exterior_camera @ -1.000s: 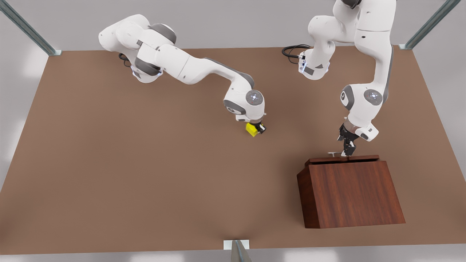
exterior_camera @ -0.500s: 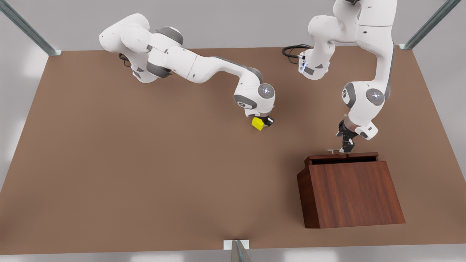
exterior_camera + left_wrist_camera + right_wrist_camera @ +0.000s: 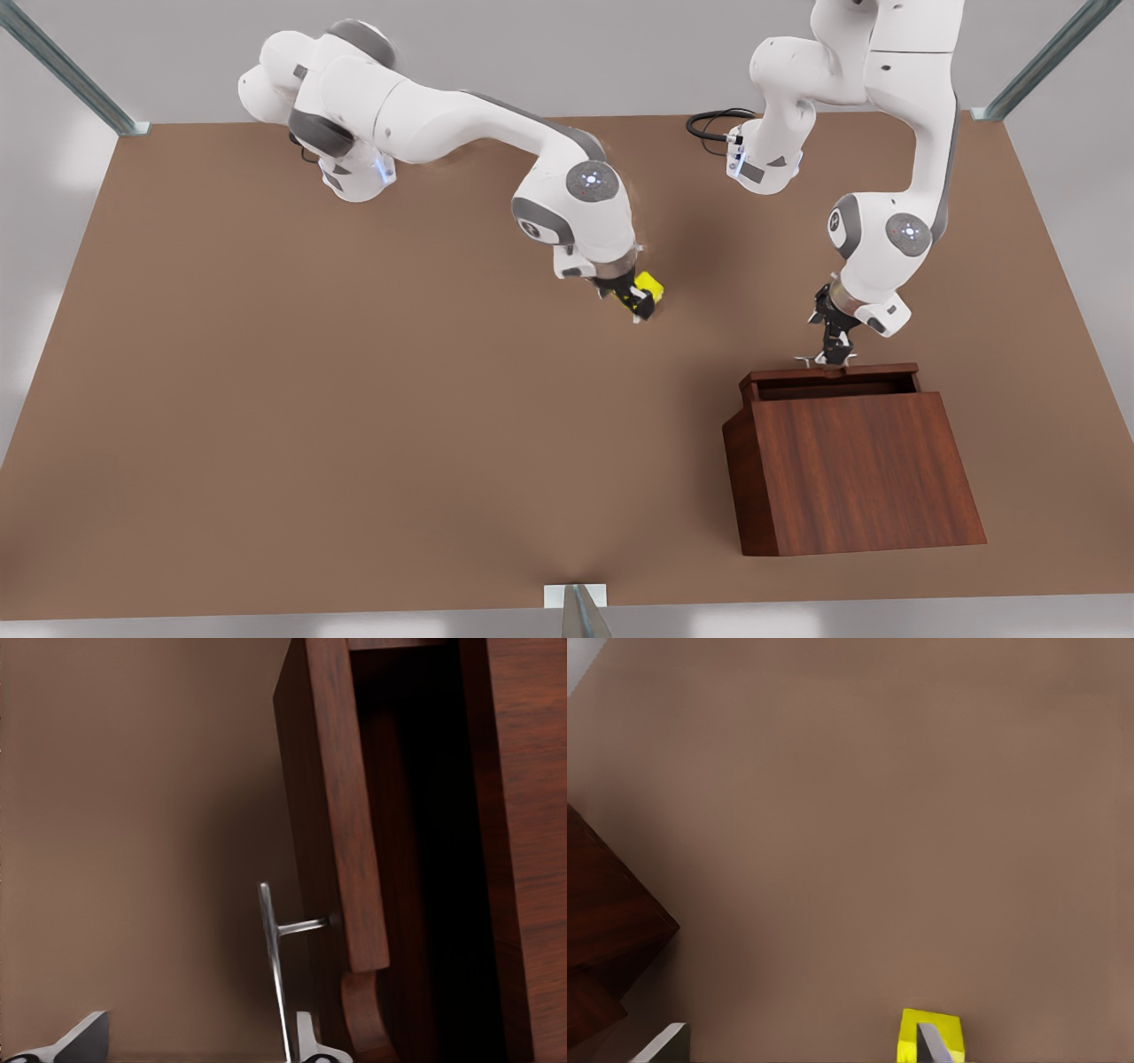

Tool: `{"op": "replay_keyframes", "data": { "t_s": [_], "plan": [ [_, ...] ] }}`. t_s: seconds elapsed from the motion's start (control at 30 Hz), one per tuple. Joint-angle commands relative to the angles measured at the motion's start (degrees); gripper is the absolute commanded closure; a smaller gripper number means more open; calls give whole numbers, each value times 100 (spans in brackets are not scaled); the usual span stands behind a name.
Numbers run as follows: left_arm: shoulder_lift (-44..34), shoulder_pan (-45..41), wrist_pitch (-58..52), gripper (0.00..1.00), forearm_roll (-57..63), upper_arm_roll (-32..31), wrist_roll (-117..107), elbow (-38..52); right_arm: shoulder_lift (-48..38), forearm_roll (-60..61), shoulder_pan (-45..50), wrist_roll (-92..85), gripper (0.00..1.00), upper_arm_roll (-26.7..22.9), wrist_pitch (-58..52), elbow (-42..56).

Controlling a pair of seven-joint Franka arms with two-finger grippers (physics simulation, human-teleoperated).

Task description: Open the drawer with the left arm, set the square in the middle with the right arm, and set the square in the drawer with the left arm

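Note:
The yellow square [image 3: 648, 283] sits near the middle of the brown tabletop [image 3: 354, 399], against the side of my right gripper [image 3: 636, 301]. In the right wrist view the square [image 3: 930, 1035] shows behind one fingertip [image 3: 932, 1043] while the other fingertip [image 3: 666, 1043] stands far off, so this gripper is open. My left gripper [image 3: 833, 353] is at the silver handle [image 3: 817, 361] of the drawer [image 3: 833, 372], which is pulled partly out of the dark wood cabinet [image 3: 850, 470]. The handle [image 3: 270, 957] lies between its spread fingers, close against one fingertip [image 3: 306, 1041].
A black cable [image 3: 713, 120] lies at the far edge by the left arm's base. Metal frame posts [image 3: 580, 611] stand at the table's edges. The cabinet's corner [image 3: 607, 921] appears in the right wrist view.
The drawer has slid farther out as my left gripper drew back. My right arm carried the square toward the front view's right, swung its wrist round, and the square now sits beside open fingers.

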Motion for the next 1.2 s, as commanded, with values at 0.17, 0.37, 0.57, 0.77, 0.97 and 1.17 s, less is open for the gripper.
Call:
{"op": "replay_keyframes", "data": {
  "t_s": [0.17, 0.37, 0.57, 0.77, 0.97, 1.17],
  "plan": [
    [-97, -12, -249, 0, 20, 9, -27, -8, -3884, 2179, -2351, -7569, 0, -2404, -1957, -2479],
    [-176, -12, -504, 0, 47, 9, -27, -8, -3296, 2426, -2131, -9328, 0, -3725, -2986, -1065],
    [-255, -38, -689, 0, 47, 9, -27, -8, -2839, 2417, -2035, -9319, 0, -3725, -2889, -634],
    [-299, -99, -838, 0, 47, 9, -115, -8, -2848, 2426, -2061, -9284, 0, -3725, -2863, -617],
    [-334, -108, -944, 0, 56, 9, -159, -8, -2892, 2444, -2052, -9249, 0, -3734, -2854, -590],
    [-352, -152, -979, 0, 56, 9, -247, -8, -2892, 2444, -2044, -9231, 0, -3725, -2845, -590]
  ]
}}
